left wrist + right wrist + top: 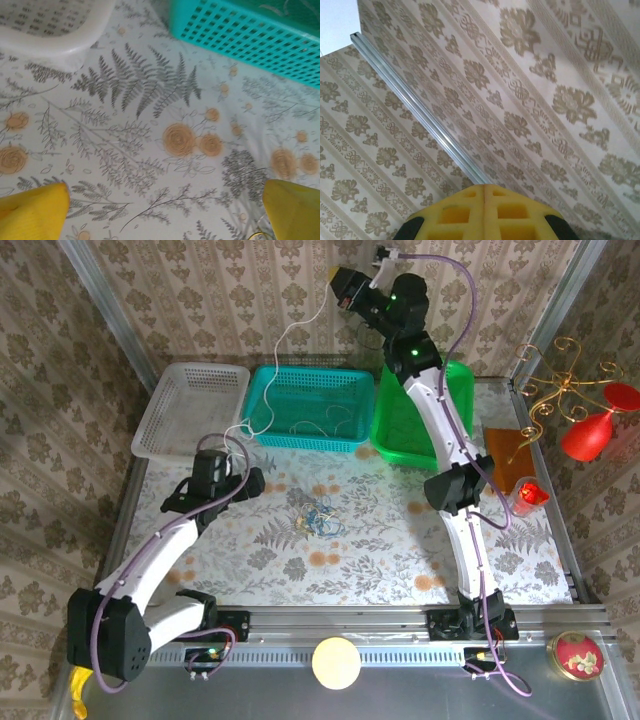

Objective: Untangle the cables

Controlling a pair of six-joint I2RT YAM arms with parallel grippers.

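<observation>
Here the floral table [400,550] is lined at the back by a white basket [150,435], teal basket [310,438] and green basket [398,454]. The left gripper [255,483] is spread wide above the cloth. The right gripper [338,285], raised high, is pinched on a hanging white cable [285,335]. The tangled cables [318,515] are left mid-table

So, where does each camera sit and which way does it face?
Top external: above, behind the bases, looking down at the table and cables; left arm, right arm show.
Left wrist: low over the table, facing down; open left gripper at the bottom.
Right wrist: raised high, facing the wallpapered wall; right gripper, shut on the white cable, at the bottom.
Shared: top and left wrist both show the teal basket and white basket.
</observation>
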